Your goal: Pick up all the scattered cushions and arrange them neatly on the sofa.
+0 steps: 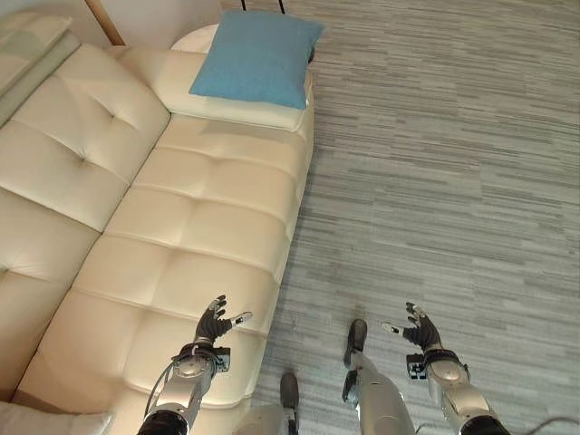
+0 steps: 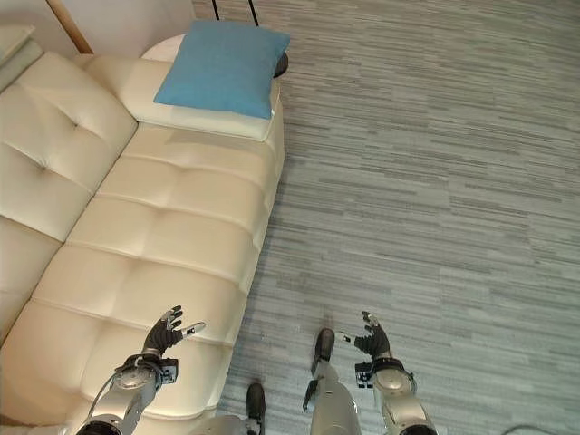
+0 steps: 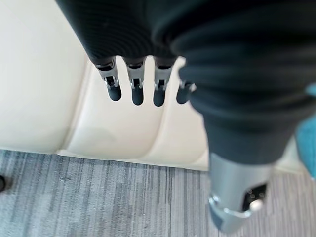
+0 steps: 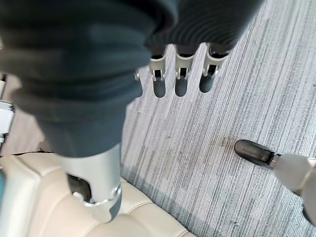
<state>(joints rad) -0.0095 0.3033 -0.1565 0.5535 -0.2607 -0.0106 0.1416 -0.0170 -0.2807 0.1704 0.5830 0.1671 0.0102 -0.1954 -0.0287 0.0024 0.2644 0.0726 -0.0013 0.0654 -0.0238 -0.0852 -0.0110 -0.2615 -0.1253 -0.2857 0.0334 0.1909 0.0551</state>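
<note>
A blue cushion (image 1: pixel 256 59) lies on the far armrest end of the cream sofa (image 1: pixel 190 208); the same blue cushion (image 2: pixel 223 67) shows in the right eye view too. My left hand (image 1: pixel 214 323) hovers open over the near end of the sofa seat, holding nothing. My right hand (image 1: pixel 419 331) hangs open over the grey floor to the right of the sofa, also without anything in it. In the wrist views the left hand's fingers (image 3: pixel 135 88) and the right hand's fingers (image 4: pixel 180 81) are straight.
Grey striped carpet (image 1: pixel 444 181) spreads right of the sofa. A pale cushion corner (image 1: pixel 50 422) shows at the lower left edge. A light folded cushion (image 1: pixel 27 45) rests on the sofa back at the upper left. Thin black legs (image 1: pixel 263 5) stand behind the armrest.
</note>
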